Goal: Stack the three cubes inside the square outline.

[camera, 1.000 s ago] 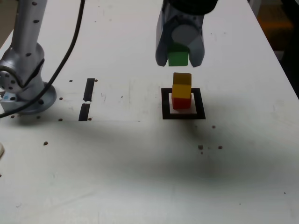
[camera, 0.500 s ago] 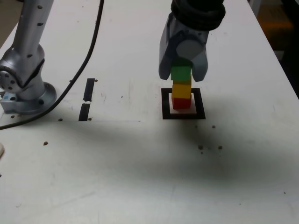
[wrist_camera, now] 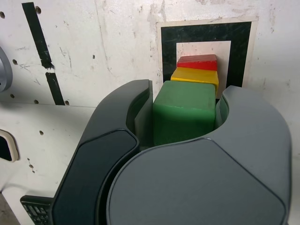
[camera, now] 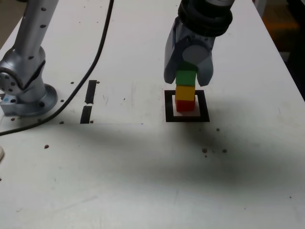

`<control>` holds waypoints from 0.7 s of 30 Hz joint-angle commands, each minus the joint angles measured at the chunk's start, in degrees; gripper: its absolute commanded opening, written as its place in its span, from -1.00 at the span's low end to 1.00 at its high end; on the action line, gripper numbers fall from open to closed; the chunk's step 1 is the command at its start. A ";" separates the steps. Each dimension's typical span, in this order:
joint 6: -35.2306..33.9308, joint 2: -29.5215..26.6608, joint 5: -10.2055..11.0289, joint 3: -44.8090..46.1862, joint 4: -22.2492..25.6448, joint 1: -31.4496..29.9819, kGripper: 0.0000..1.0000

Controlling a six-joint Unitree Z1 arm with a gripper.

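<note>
A: What have we got in the fingers?
B: We have the gripper point(camera: 187, 84) closed on the green cube point(camera: 186, 78), one finger on each side. In the wrist view we see its top face and one side face between them.
A: Where are the other two cubes?
B: Below the fingertips. We see the yellow cube point(camera: 185, 93) directly under the green one, and the red cube point(camera: 185, 105) under the yellow.
A: Are we touching yellow with green?
B: Yes. They meet in the exterior view, and the contact line is in sight.
A: And the square outline point(camera: 187, 119)?
B: Down on the white table point(camera: 143, 176), below the fingers. We have red inside the black frame, with a bit of the white centre showing around it. Wrist view shows yellow and red partly hidden behind green.
A: Anything beside us?
B: Two black tape strips point(camera: 91, 91) point(camera: 86, 115), well apart from the fingers, toward the exterior view's left. Past them, the arm's base point(camera: 31, 109). Our black cable point(camera: 97, 57) runs between the fingers and that base, in the exterior view.
A: Other items?
B: Wrist view gives us a dark thing with buttons point(wrist_camera: 36, 208), well apart from the fingers, cut off by the picture's edge.
</note>
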 commanded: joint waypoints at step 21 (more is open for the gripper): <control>-0.54 -7.54 -0.27 2.31 2.32 -0.02 0.99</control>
